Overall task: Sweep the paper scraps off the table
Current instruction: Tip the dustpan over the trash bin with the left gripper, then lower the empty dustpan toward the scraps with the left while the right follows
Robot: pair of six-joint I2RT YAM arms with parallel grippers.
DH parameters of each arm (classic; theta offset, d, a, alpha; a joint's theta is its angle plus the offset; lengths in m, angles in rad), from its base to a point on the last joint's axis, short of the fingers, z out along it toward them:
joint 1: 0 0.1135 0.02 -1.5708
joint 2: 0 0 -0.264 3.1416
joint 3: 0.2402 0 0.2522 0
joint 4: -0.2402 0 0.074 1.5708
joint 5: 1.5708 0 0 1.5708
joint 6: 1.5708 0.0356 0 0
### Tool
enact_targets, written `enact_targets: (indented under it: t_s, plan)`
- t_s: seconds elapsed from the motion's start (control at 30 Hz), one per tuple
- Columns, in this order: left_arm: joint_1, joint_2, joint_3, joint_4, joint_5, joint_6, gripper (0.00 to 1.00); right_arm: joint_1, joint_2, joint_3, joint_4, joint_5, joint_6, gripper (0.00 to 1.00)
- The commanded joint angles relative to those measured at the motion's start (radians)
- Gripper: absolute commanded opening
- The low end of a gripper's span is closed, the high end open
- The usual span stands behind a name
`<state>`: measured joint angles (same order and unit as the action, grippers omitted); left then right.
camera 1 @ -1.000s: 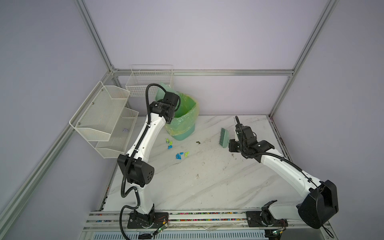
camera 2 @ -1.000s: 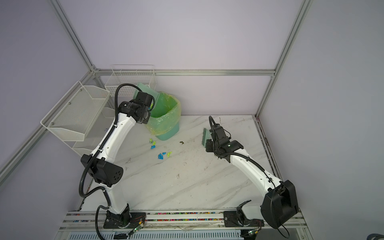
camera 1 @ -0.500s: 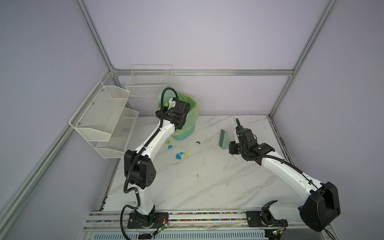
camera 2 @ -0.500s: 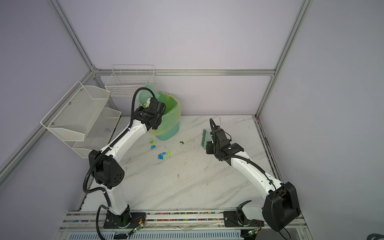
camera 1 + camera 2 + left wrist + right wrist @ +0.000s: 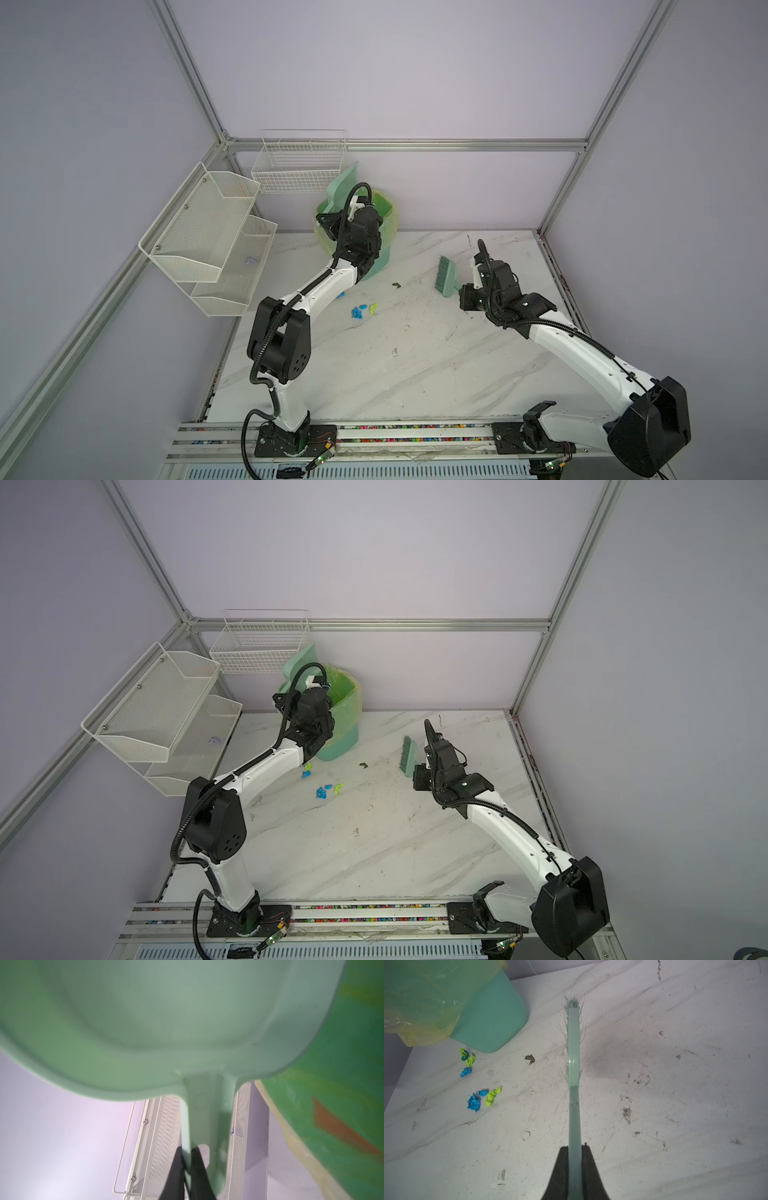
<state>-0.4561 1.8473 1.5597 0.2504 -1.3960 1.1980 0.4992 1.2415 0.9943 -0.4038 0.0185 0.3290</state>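
Clamping the handle of the dustpan (image 5: 343, 188), the left tool (image 5: 188, 1154) has edged it over the bin (image 5: 385, 253), while the right tool (image 5: 574, 1149) stays pinched on the brush (image 5: 446, 274) right of the bin, yet scraps (image 5: 361, 311) lie on the tabletop (image 5: 415, 374) before the bin, so more sweeping seems due.

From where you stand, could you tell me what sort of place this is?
Probably a robotics test cell, not a home: an aluminium frame encloses it, the left arm and right arm stand on a rail at the table's edge, and paper scraps lie beside a lined bin.
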Motion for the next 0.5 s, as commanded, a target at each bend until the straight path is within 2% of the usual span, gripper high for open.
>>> enact_targets:
  t_s: [0.0,0.2,0.3,0.43,0.47]
  plan:
    - [-0.019,-0.030,0.087,-0.084,-0.032,-0.060,0.00,-0.003,-0.032,-0.003,0.033,-0.005,-0.010,0.00]
    - [-0.047,-0.042,0.286,-0.781,0.093,-0.600,0.00,-0.004,-0.030,-0.002,0.032,-0.013,-0.011,0.00]
    - [-0.052,-0.055,0.360,-0.983,0.192,-0.778,0.00,-0.004,-0.024,0.001,0.034,-0.022,-0.008,0.00]
    - [-0.052,-0.092,0.396,-1.107,0.297,-0.899,0.00,-0.004,-0.007,0.010,0.043,-0.026,0.001,0.00]
    - [-0.057,-0.086,0.447,-1.199,0.330,-0.969,0.00,-0.003,0.002,0.014,0.040,-0.019,0.007,0.00]
